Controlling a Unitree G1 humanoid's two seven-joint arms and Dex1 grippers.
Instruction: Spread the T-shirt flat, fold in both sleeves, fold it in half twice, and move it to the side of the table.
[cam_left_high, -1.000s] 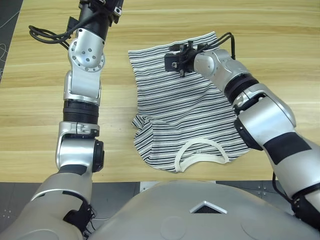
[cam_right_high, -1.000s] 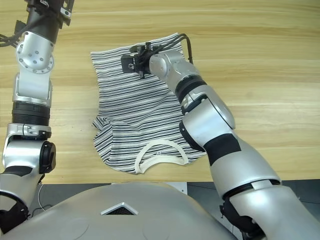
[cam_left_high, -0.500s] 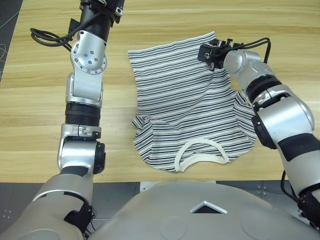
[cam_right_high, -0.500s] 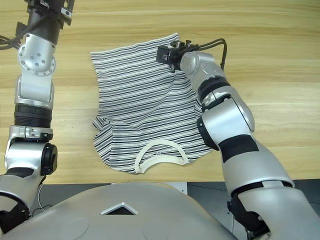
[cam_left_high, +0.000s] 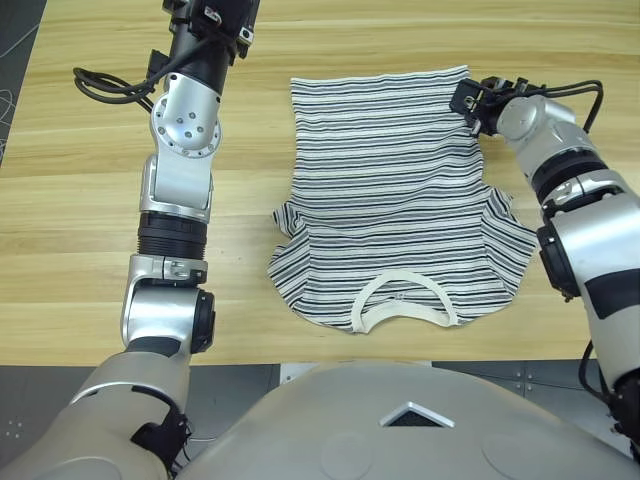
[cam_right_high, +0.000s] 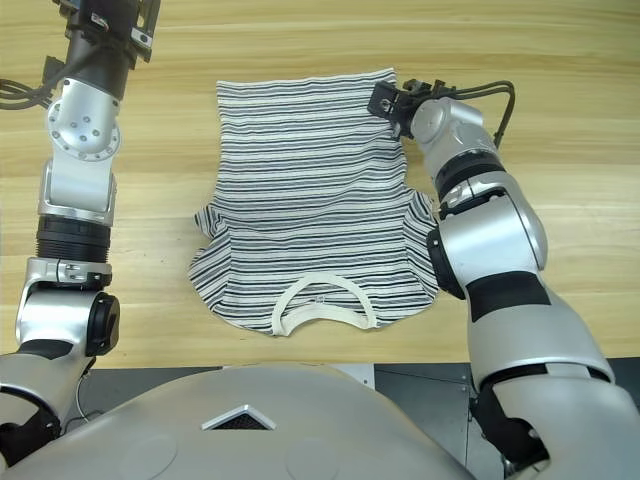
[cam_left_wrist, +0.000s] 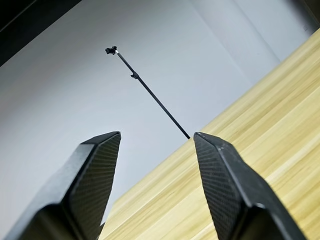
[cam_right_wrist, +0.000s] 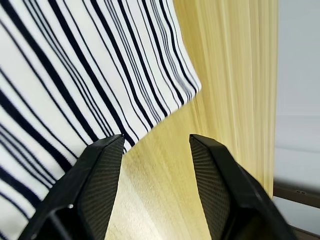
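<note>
- The T-shirt (cam_left_high: 395, 190) lay spread on the wooden table (cam_left_high: 80, 220), with its collar toward the robot and its hem on the far side.
- The right gripper (cam_left_high: 470, 100) stood at the hem's right corner, fingers apart and gripping nothing.
- The left gripper (cam_left_wrist: 157, 136) was raised, well apart from the shirt, fingers apart and empty.

No legible text, labels, numbers or signs.

We have bare table (cam_left_high: 60, 220) to pass along both sides of the T-shirt (cam_left_high: 390, 190); our right gripper (cam_left_high: 468, 100) crowds its far right corner.
</note>
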